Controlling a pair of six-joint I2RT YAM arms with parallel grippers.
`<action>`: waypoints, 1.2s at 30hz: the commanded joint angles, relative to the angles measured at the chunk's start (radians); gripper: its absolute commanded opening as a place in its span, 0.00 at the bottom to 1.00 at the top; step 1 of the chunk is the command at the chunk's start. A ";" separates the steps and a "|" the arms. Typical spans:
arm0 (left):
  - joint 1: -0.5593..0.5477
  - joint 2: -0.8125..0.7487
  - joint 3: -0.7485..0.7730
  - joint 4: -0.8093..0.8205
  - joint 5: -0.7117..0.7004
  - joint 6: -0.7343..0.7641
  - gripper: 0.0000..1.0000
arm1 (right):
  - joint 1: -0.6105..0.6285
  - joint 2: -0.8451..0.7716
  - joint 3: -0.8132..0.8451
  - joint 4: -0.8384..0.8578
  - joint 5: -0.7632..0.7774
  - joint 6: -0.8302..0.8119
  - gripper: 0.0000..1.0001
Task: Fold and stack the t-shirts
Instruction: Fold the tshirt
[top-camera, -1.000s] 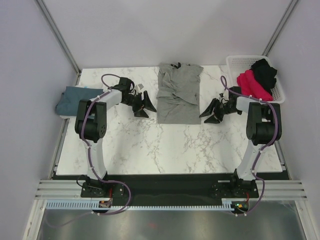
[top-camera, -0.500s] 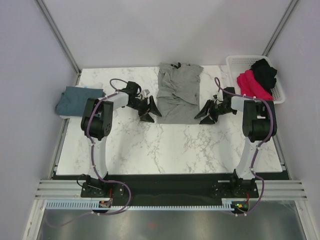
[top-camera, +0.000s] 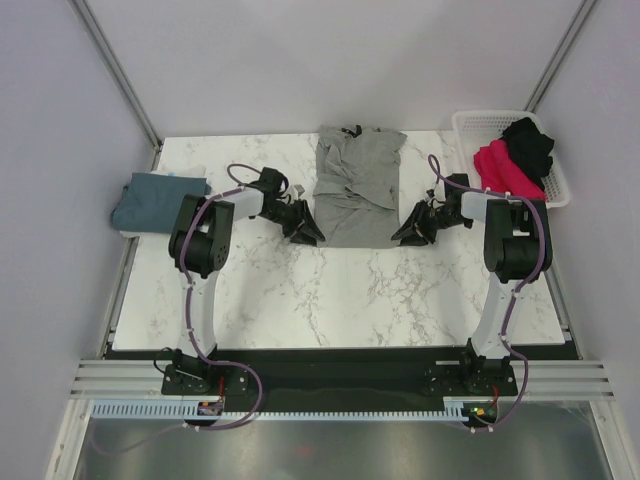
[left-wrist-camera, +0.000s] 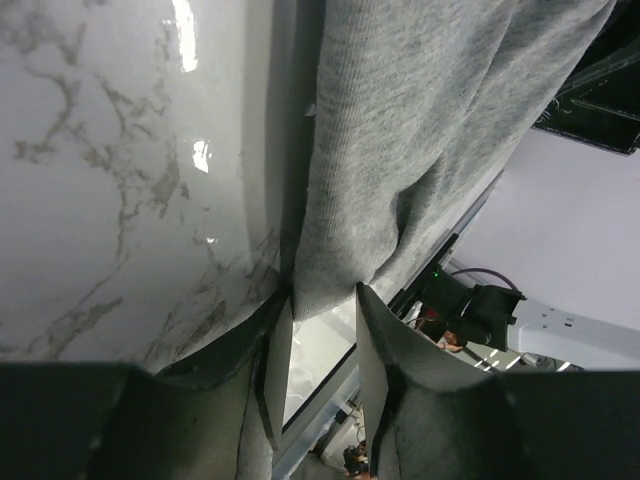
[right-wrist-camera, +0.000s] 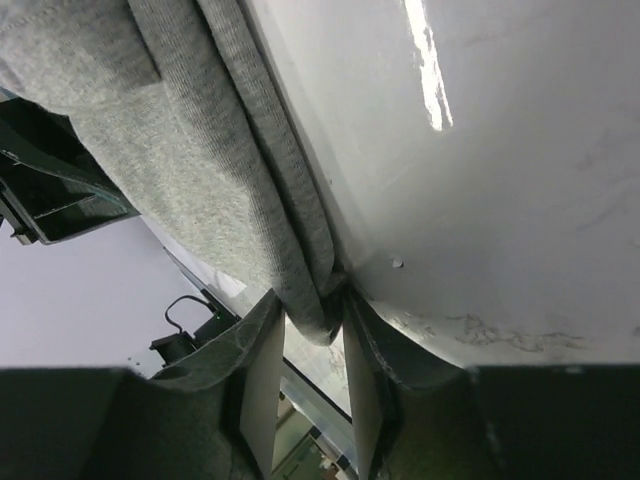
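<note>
A heather grey t-shirt (top-camera: 355, 190) lies partly folded at the back middle of the marble table (top-camera: 340, 290). My left gripper (top-camera: 312, 237) is at its near left corner and my right gripper (top-camera: 399, 236) at its near right corner. In the left wrist view my gripper (left-wrist-camera: 325, 305) is closing on the grey corner (left-wrist-camera: 340, 270) at the tips. In the right wrist view my gripper (right-wrist-camera: 312, 312) is closing on the thick folded grey edge (right-wrist-camera: 300, 280). A teal-blue t-shirt (top-camera: 152, 200) lies folded at the left edge. Magenta (top-camera: 503, 167) and black (top-camera: 528, 143) t-shirts lie in the basket.
A white plastic basket (top-camera: 470, 125) stands at the back right corner of the table. Grey walls enclose the back and both sides. The arm bases sit on a black strip at the near edge.
Both grippers moved inward to the grey t-shirt's near corners, and their jaws narrowed from a wide spread onto the cloth. The shirts have not moved.
</note>
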 joint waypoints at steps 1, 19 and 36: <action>-0.023 0.020 0.000 0.045 0.025 -0.050 0.38 | 0.006 0.030 -0.001 0.027 0.061 -0.010 0.35; -0.029 -0.264 -0.112 0.054 0.031 -0.051 0.34 | 0.004 -0.189 -0.070 -0.024 0.024 -0.003 0.00; -0.037 -0.229 -0.201 -0.010 -0.003 0.009 0.02 | 0.004 -0.256 -0.237 0.064 0.053 0.018 0.00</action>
